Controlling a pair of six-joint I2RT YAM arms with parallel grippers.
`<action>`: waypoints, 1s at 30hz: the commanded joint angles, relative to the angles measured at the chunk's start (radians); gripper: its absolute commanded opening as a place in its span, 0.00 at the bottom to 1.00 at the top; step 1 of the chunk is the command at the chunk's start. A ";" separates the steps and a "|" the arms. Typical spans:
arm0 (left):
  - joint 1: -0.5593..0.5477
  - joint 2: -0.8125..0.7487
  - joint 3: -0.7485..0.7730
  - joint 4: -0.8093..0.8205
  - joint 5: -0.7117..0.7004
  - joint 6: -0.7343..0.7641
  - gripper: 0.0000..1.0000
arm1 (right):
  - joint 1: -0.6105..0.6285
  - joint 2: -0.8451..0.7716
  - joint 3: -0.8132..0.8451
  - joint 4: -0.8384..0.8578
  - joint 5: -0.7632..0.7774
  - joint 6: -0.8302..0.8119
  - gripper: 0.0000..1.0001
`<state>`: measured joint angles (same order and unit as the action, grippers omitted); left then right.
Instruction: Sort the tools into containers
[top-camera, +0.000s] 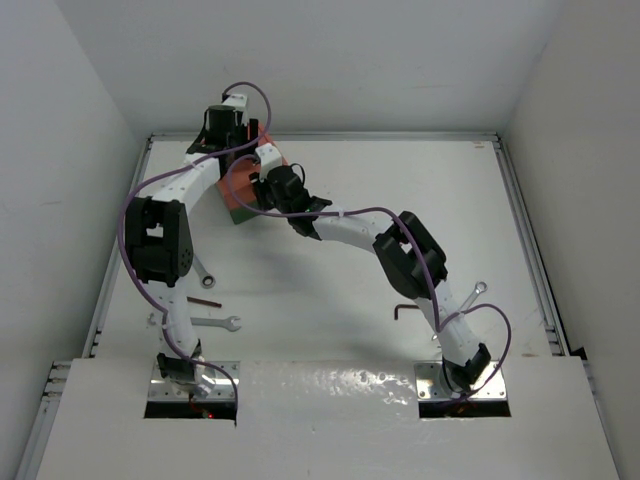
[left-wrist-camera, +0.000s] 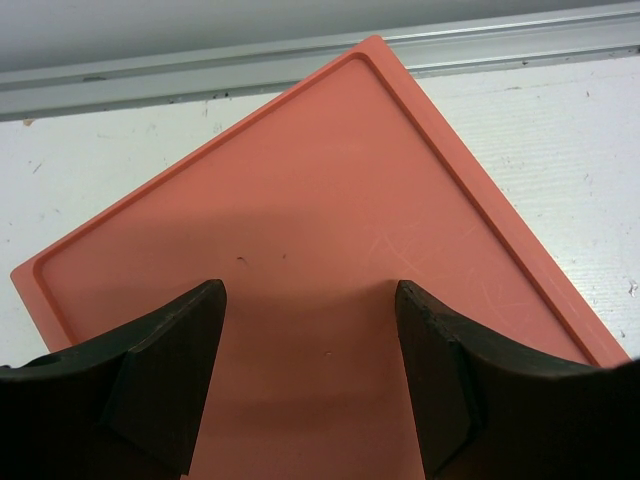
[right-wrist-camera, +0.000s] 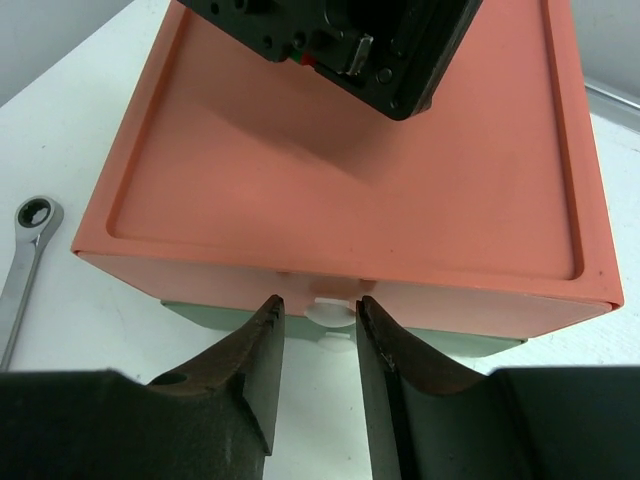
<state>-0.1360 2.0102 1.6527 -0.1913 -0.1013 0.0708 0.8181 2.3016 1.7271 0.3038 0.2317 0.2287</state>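
Note:
The containers (top-camera: 237, 208) are an orange-red drawer (right-wrist-camera: 340, 170) stacked on a dark green one (right-wrist-camera: 200, 308), at the back left of the table. My right gripper (right-wrist-camera: 318, 302) is open, its jaws either side of the orange drawer's white knob (right-wrist-camera: 328, 313); the green drawer's knob (right-wrist-camera: 336, 341) shows just below. In the top view the right gripper (top-camera: 265, 190) meets the box front. My left gripper (left-wrist-camera: 310, 290) hangs open over the orange lid (left-wrist-camera: 330, 200), holding nothing. Three silver wrenches (top-camera: 205, 272) (top-camera: 215, 324) (top-camera: 472, 296) and a black hex key (top-camera: 405, 310) lie on the table.
A ring-ended wrench (right-wrist-camera: 25, 250) lies on the table left of the box front. A small dark bar (top-camera: 205, 298) lies by the left arm. Purple cables loop along both arms. A metal rail (left-wrist-camera: 300, 60) runs just behind the box, with walls around the table.

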 joint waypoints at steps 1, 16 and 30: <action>-0.010 0.028 -0.054 -0.157 -0.006 0.018 0.66 | 0.004 -0.019 0.046 0.047 -0.003 -0.002 0.35; -0.016 0.025 -0.056 -0.154 -0.009 0.021 0.66 | 0.004 0.013 0.063 -0.011 0.014 0.006 0.35; -0.019 0.035 -0.051 -0.160 -0.012 0.020 0.66 | 0.003 0.039 0.103 -0.028 0.031 -0.003 0.34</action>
<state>-0.1421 2.0087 1.6485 -0.1860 -0.1131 0.0704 0.8188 2.3302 1.7729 0.2497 0.2512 0.2344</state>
